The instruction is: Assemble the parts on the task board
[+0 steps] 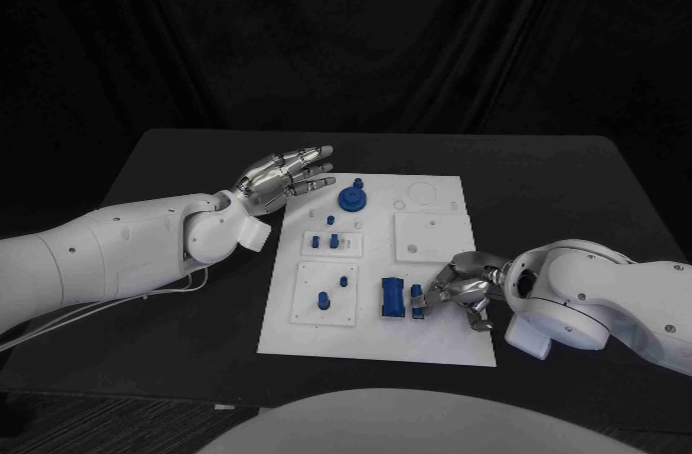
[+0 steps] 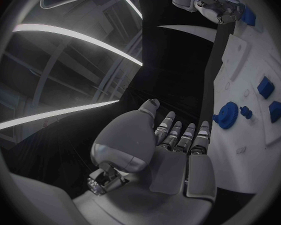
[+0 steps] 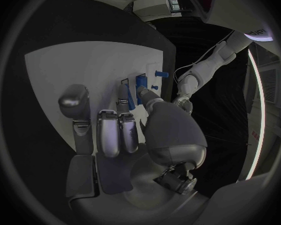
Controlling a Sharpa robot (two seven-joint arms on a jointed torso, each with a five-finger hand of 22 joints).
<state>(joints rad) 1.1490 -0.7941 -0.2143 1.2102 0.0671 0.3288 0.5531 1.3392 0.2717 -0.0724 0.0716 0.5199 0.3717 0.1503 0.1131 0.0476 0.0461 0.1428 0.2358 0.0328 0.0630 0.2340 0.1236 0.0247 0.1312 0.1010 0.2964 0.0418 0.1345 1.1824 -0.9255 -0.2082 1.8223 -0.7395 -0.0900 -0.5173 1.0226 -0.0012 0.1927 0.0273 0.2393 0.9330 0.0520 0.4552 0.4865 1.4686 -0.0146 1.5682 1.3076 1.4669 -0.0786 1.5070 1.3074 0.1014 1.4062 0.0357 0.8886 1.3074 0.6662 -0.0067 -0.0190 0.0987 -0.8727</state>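
The white task board [image 1: 433, 329] lies mid-table. My right hand [image 1: 464, 289] rests at its near right side, fingers curled, thumb and a finger pinching a slim blue part [image 1: 417, 301] that stands on the board beside a larger blue block [image 1: 392, 297]. The right wrist view shows that slim part [image 3: 132, 99] between the fingertips. My left hand [image 1: 289, 177] hovers at the board's far left corner with its fingers stretched out and nothing in them. Just beyond them a round blue gear [image 1: 352, 196] sits on the board; the left wrist view shows the gear [image 2: 226, 116] ahead of the left hand [image 2: 172, 145].
Small blue pegs [image 1: 326, 241] stand in a raised plate left of centre, and two more pegs stand in the near left plate. A white plate with holes [image 1: 430, 236] sits at the board's right. Black table [image 1: 577, 194] surrounds the board.
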